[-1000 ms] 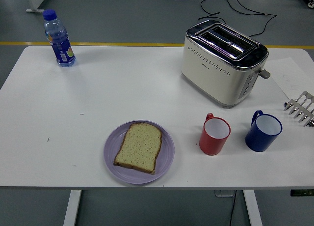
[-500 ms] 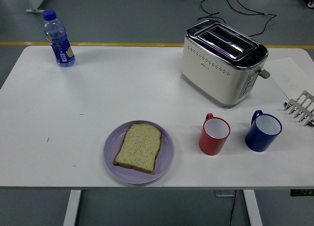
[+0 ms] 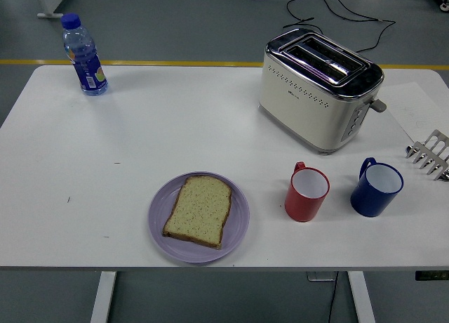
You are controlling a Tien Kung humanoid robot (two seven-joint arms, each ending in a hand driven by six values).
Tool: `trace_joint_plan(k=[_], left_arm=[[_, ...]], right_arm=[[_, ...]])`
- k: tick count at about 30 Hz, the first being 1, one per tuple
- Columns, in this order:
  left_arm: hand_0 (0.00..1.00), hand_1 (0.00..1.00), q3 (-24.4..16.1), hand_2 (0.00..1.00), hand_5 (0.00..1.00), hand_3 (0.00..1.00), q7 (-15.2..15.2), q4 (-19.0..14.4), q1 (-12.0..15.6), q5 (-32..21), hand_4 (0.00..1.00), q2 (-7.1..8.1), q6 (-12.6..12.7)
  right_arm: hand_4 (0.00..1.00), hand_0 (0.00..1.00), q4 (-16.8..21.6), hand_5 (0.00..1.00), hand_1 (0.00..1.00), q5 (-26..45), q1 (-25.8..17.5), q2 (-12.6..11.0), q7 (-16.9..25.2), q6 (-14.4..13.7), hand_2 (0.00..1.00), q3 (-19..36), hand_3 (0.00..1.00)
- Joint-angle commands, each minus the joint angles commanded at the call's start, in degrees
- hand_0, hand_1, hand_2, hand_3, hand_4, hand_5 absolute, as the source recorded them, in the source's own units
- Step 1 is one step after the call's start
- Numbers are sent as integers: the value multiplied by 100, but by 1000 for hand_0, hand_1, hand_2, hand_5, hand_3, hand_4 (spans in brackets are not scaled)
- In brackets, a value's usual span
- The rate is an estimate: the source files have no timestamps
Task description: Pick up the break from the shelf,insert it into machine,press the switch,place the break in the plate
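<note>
Lavender plate (image 3: 238,228) near the front edge of the white worktop (image 3: 140,140) carries the bread slice (image 3: 199,211) — neither robot hand is in view.

Bread lies flat and centred on the plate, crust inside the rim, which by my reading is where the task means it to end up. Since no arm shows, the state of the fingers cannot be told. Behind and to the right stands the cream-and-chrome toaster (image 3: 319,88), slots empty and facing up, its lever at the right end. A wire toast rack (image 3: 431,154) sits at the right edge, holding nothing. Red mug (image 3: 306,192) and blue mug (image 3: 377,187) stand just in front of the toaster — well clear of the plate. A water bottle (image 3: 83,55) stands upright at the far left corner.
</note>
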Motion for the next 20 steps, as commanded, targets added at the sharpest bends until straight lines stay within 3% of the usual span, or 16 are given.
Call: trace_joint_plan(k=[20], left_arm=[[652, 567, 26, 589, 998, 601, -7, 0, -29, -34, 299, -1, 0]], right_arm=[[422, 738, -20, 246, 690, 154, 26, 20, 52, -59, 718, 22, 639]])
